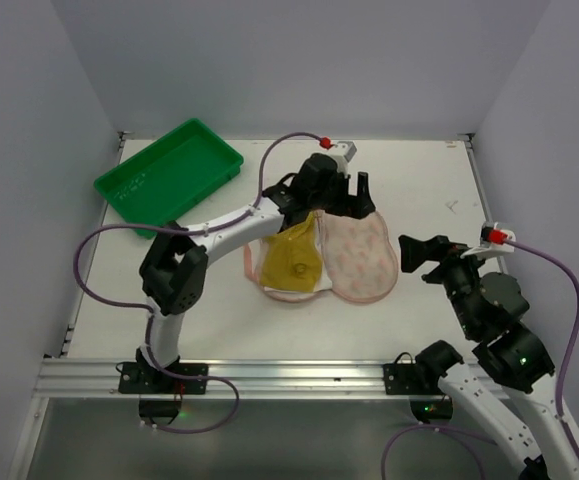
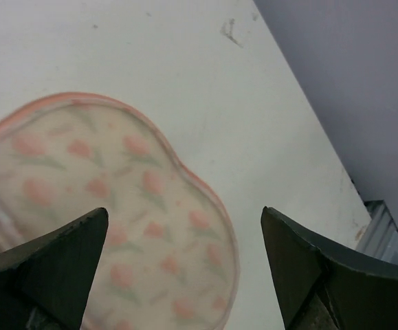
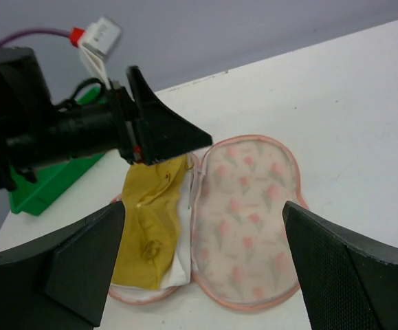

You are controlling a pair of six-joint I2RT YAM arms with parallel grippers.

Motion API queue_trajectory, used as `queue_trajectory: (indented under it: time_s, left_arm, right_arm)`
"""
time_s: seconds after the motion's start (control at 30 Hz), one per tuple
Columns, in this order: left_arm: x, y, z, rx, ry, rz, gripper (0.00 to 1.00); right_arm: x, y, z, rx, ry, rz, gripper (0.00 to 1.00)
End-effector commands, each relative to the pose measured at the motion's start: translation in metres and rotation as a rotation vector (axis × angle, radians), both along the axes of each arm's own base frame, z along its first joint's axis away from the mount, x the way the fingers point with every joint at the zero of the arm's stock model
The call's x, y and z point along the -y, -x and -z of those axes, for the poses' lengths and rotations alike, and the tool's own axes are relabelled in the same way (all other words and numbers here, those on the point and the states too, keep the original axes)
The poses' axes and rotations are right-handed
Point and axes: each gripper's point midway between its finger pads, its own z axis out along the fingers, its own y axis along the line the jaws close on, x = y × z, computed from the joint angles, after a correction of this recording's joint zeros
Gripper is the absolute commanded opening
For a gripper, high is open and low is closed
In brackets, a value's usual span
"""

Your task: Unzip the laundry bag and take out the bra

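The laundry bag (image 1: 361, 258) lies unzipped and spread flat in two halves at the table's middle. Its right half (image 3: 247, 213) shows cream fabric with pink tulip print and pink trim. Its left half holds the mustard-yellow bra (image 1: 291, 258), which also shows in the right wrist view (image 3: 150, 220). My left gripper (image 1: 352, 195) hovers over the bag's far end, open and empty, and looks down on the printed half (image 2: 116, 206). My right gripper (image 1: 419, 258) is open and empty, just right of the bag and pointing at it.
A green plastic tray (image 1: 169, 175) stands at the back left, and its corner shows in the right wrist view (image 3: 47, 185). The left arm reaches across the bag's left side. Grey walls close in the table on three sides.
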Motion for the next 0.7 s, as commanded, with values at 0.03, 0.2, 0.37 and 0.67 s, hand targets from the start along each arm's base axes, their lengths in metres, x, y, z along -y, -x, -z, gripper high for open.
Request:
queue_trajectory:
  time_s: [0.03,0.2,0.37,0.67]
  left_arm:
    - [-0.089,-0.039,-0.047,0.180,-0.156,-0.137,0.96]
    - [-0.159,-0.057,-0.019,0.147,-0.345,-0.138,0.92]
    - [-0.205,-0.073,0.011,0.134,-0.479,-0.103,0.86]
    - [-0.223,-0.082,0.088,-0.030,-0.511,0.019,0.74]
  right_arm:
    - [-0.015,-0.007,0.015,-0.057,0.021,-0.050,0.99]
    - [-0.034,-0.012,0.030,-0.114,0.035,-0.131,0.99]
    - [-0.050,-0.014,0.036,-0.142,0.022,-0.198,0.99]
    - [-0.068,-0.018,0.043,-0.193,0.006,-0.264,0.99]
